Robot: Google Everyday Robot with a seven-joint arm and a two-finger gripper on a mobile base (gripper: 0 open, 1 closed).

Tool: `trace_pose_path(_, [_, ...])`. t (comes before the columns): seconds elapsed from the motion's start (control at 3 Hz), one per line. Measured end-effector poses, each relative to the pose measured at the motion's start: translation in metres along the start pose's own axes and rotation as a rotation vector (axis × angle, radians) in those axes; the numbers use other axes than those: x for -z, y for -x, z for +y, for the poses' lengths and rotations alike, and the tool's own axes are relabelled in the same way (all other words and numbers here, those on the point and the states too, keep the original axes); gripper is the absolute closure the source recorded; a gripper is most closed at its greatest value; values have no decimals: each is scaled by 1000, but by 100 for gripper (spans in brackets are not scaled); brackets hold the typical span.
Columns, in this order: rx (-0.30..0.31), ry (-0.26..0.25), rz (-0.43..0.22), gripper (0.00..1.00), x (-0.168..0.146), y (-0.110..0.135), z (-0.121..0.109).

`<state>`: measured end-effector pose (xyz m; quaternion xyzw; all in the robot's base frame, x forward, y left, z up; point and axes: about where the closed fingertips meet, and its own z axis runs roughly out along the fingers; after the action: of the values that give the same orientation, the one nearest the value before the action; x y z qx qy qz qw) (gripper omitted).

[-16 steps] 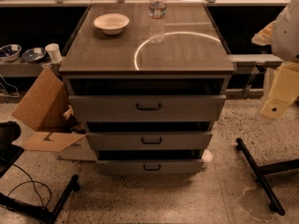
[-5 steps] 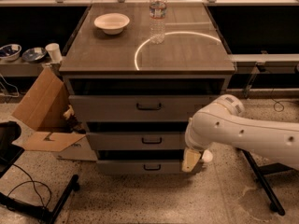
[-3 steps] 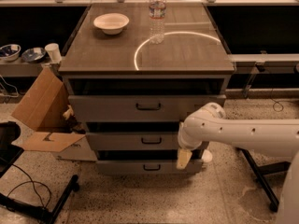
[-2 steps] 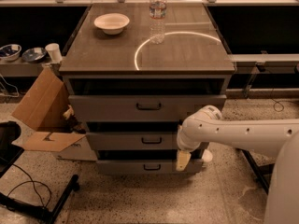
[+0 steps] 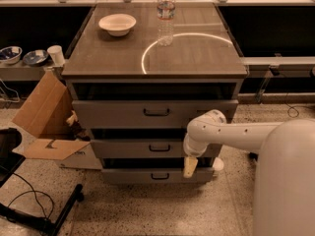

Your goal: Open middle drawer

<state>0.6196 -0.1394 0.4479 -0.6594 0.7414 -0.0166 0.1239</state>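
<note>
The grey metal cabinet has three drawers. The middle drawer [image 5: 128,149] is the second one, a wide low grey front with a small dark bar handle [image 5: 160,148] at its centre; it stands slightly pulled out, as do the other two. My white arm reaches in from the right and bends down in front of the cabinet. My gripper [image 5: 189,167] hangs at the right part of the drawer fronts, just below the middle drawer's front and to the right of its handle. It touches no handle.
The top drawer [image 5: 113,113] and the lowest drawer [image 5: 128,176] sit above and below. A white bowl [image 5: 117,24] and a water bottle [image 5: 166,14] stand on the cabinet top. An open cardboard box [image 5: 42,117] lies at the left. A dark stand's legs [image 5: 54,215] cross the floor.
My arm has swung in from the right side of the view to the cabinet front and then crept a little further left. The drawers have not moved.
</note>
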Motion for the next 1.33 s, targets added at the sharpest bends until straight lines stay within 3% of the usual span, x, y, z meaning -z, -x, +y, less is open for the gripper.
trace_pose_path(0.33, [-5,26,3,18,-14,4,-15])
trace_pose_path(0.67, [-20,58,-3,41,-28,5,-14])
trace_pose_path(1.0, [-52,72,-8,74,-28,-1,-7])
trace_pose_path(1.33, [-52,72,-8,94,-20,1,-9])
